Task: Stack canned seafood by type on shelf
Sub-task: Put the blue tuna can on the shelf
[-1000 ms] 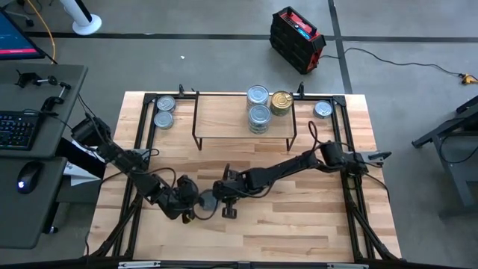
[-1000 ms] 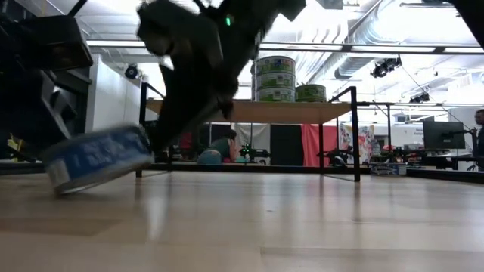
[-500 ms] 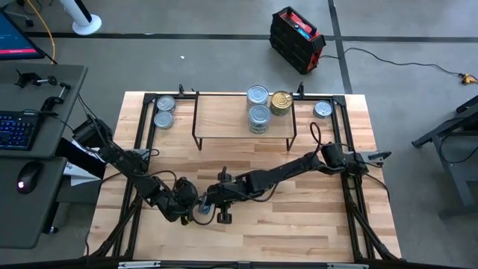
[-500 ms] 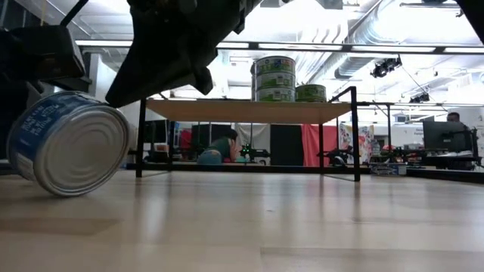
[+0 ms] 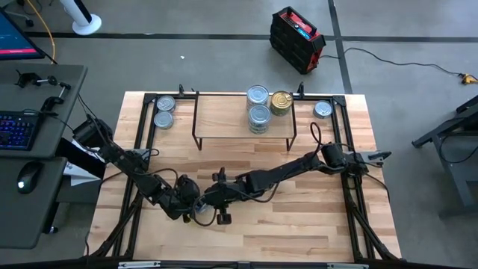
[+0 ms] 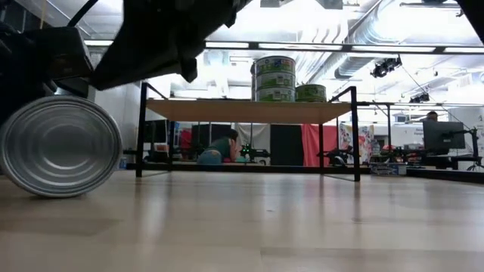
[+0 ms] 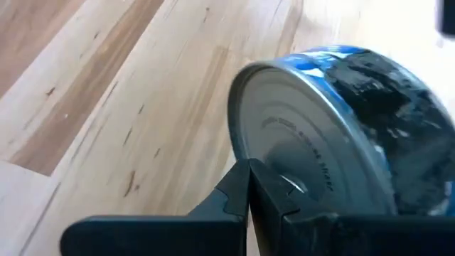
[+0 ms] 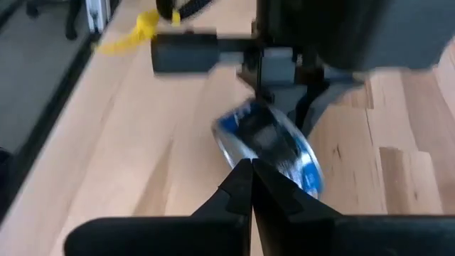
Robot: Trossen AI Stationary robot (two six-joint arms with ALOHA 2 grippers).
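Note:
One silver-lidded tin with blue sides stands on its rim on the table at the near left, a flat face toward the near edge. My left gripper is shut, right at one silver face of it. My right gripper is shut and hangs just above and beside the tin. In the high view both grippers meet over this tin. On the shelf stand two silver tins and a gold tin. My left gripper's shut fingertips lie against the tin's flat silver face, slanting down from the table's left. The tin stands upright on its rim on the table. My right gripper's shut fingertips are close to the tin's blue side wall; I cannot tell whether they touch.
Two more tins sit at the far left beside the shelf, and one at the far right. Black frame rails run along both table sides. Bare wood lies between the shelf and the grippers.
The tin has turned from a tilted lie, blue side showing, up onto its rim, its flat face now toward the near edge. My right gripper has risen off it, tipped and rolled a little, still shut.

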